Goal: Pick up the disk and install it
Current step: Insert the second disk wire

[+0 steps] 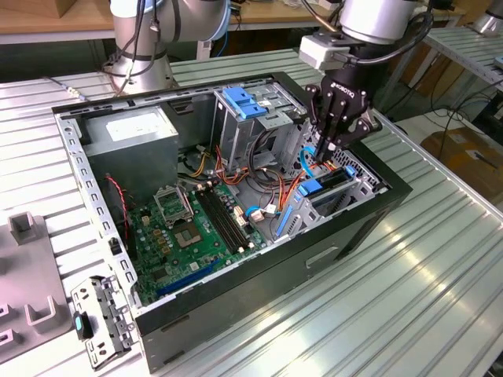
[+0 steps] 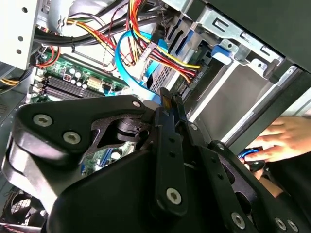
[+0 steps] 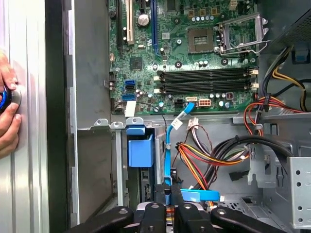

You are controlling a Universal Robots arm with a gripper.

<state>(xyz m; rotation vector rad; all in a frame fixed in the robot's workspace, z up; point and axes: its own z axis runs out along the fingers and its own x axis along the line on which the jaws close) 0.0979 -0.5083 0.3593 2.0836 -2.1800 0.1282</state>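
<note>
– Claw and disk, how do they lie around the drive bay?
– We find the claw (image 1: 328,149) clenched, directly above the drive bay (image 1: 366,185). The disk (image 1: 330,187) sits inside it, just beneath the fingertips, lengthwise along the bay.

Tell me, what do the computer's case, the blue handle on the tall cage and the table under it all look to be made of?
The case looks like thin sheet metal, dull grey, with punched holes along its folded edges. The blue handle looks like moulded plastic: solid colour, smooth, slightly glossy. The table seems to be ribbed aluminium, silvery, with long grooves that catch the light.
</note>
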